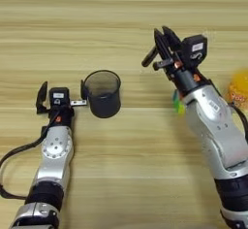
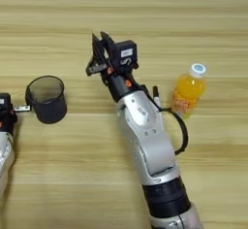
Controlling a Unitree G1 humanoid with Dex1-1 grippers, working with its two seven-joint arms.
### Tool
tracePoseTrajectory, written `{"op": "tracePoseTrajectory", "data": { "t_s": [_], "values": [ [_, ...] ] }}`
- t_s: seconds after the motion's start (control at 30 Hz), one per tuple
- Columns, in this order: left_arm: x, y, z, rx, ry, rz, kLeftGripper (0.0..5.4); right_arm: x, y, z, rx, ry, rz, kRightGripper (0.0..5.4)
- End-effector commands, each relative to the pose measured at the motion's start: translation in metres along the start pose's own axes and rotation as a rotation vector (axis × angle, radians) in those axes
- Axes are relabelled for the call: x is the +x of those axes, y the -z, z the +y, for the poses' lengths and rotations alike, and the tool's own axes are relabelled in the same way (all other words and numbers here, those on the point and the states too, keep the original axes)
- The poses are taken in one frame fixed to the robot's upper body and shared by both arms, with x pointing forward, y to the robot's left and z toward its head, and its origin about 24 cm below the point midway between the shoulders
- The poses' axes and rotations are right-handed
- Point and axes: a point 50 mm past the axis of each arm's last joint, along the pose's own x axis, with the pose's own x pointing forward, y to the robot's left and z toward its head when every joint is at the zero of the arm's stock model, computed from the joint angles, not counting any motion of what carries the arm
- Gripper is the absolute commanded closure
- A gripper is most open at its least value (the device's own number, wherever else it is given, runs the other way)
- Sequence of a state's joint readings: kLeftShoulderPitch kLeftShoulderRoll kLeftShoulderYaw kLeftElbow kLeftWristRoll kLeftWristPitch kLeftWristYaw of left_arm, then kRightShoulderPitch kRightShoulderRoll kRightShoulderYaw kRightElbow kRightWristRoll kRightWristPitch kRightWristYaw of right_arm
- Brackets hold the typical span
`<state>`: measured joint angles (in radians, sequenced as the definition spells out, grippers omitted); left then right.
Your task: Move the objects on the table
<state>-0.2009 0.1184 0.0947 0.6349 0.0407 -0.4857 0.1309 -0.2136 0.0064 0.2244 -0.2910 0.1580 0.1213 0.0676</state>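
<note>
While the left gripper [image 1: 63, 96] sits spread beside the mesh cup [image 1: 102, 93], the right gripper [image 1: 162, 43] reaches forward, holding nothing.

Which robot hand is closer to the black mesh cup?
Left. The left gripper sits right beside the black mesh cup; the right gripper is farther off, to its right.

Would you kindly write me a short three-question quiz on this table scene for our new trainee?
1. True or false: the black mesh pen cup stands upright on the wooden table.
2. Which gripper is nearest the cup? A) left B) right
3. Fill in: the small orange-juice bottle has a ____ cap.

Key: 1 true. 2 A: the left gripper sits beside the cup, one finger close to its wall, while the right gripper is raised well to the cup's right. 3 white.
</note>
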Motion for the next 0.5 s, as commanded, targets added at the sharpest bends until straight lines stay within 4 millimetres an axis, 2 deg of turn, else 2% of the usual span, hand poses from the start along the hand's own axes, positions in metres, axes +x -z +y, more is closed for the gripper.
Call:
{"op": "tracePoseTrajectory", "data": {
  "t_s": [0.03,0.3,0.5],
  "values": [
    [0.0,0.0,-0.001,0.009,0.007,0.003,0.0,-0.01,0.024,-0.01,-0.021,0.054,0.077,4.67],
    [-0.001,-0.001,0.0,0.01,0.006,0.0,0.0,-0.04,0.086,-0.016,-0.114,0.113,0.268,4.68],
    [-0.002,-0.001,0.0,0.01,0.005,-0.001,0.0,-0.06,0.105,-0.008,-0.102,0.107,0.334,4.68]
  ]
}}
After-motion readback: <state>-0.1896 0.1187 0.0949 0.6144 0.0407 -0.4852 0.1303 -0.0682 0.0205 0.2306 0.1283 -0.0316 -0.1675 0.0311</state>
